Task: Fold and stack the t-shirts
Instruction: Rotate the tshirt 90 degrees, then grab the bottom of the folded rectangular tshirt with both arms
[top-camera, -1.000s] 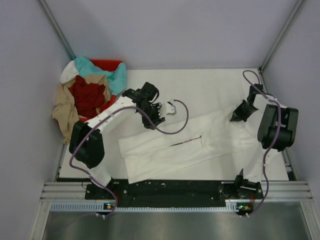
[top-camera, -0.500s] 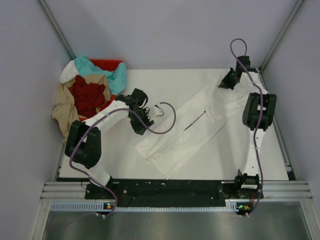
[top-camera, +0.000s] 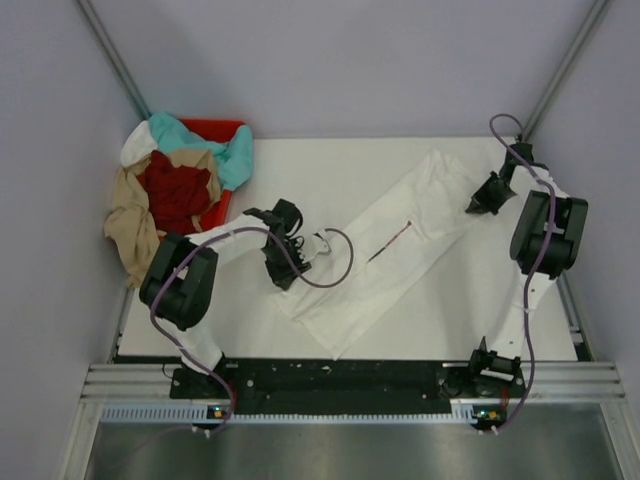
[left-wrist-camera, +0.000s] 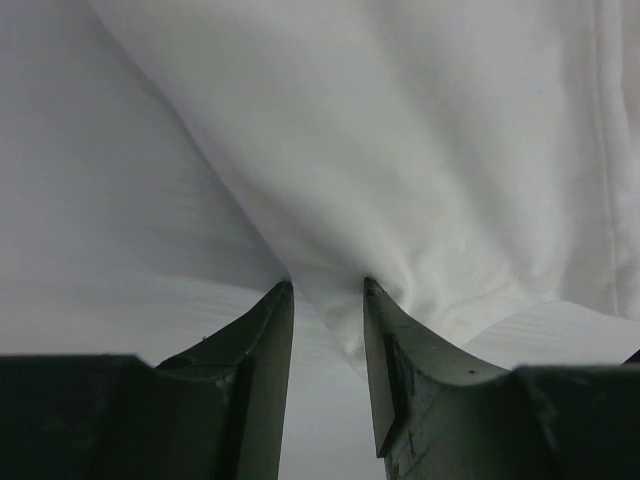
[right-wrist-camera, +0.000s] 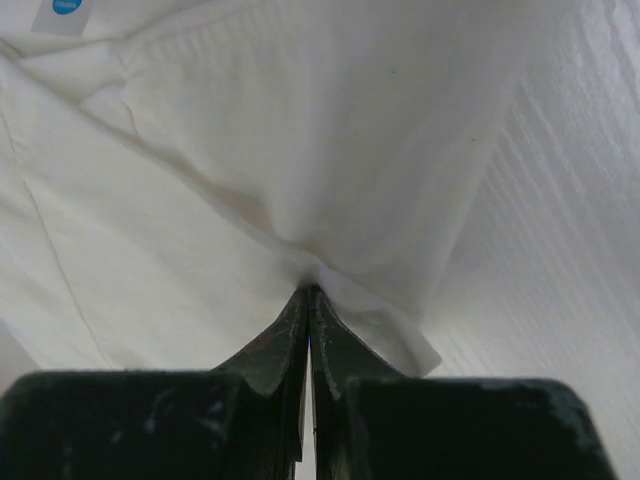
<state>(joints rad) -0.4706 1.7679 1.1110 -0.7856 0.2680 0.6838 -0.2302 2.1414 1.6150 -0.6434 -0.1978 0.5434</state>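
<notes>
A white t-shirt (top-camera: 400, 240) lies folded into a long diagonal band across the table, with a thin dark mark at its middle. My left gripper (top-camera: 310, 250) is open at the band's near-left end. In the left wrist view a bunched corner of the shirt (left-wrist-camera: 420, 150) sits between the tips of the left gripper (left-wrist-camera: 328, 290). My right gripper (top-camera: 480, 197) is shut on the band's far-right corner. The right wrist view shows the right gripper (right-wrist-camera: 308, 292) pinching the cloth (right-wrist-camera: 300, 150).
A red bin (top-camera: 215, 127) stands at the far left with a pile of tees: teal (top-camera: 238, 160), dark red (top-camera: 175, 195), tan (top-camera: 130, 230) and cream (top-camera: 138, 148). The tan one hangs over the table's left edge. Grey walls close in on both sides.
My right gripper has swung from the far edge to the right and nearer, carrying the shirt's corner. My left gripper has moved nearer, down to the shirt's near-left end.
</notes>
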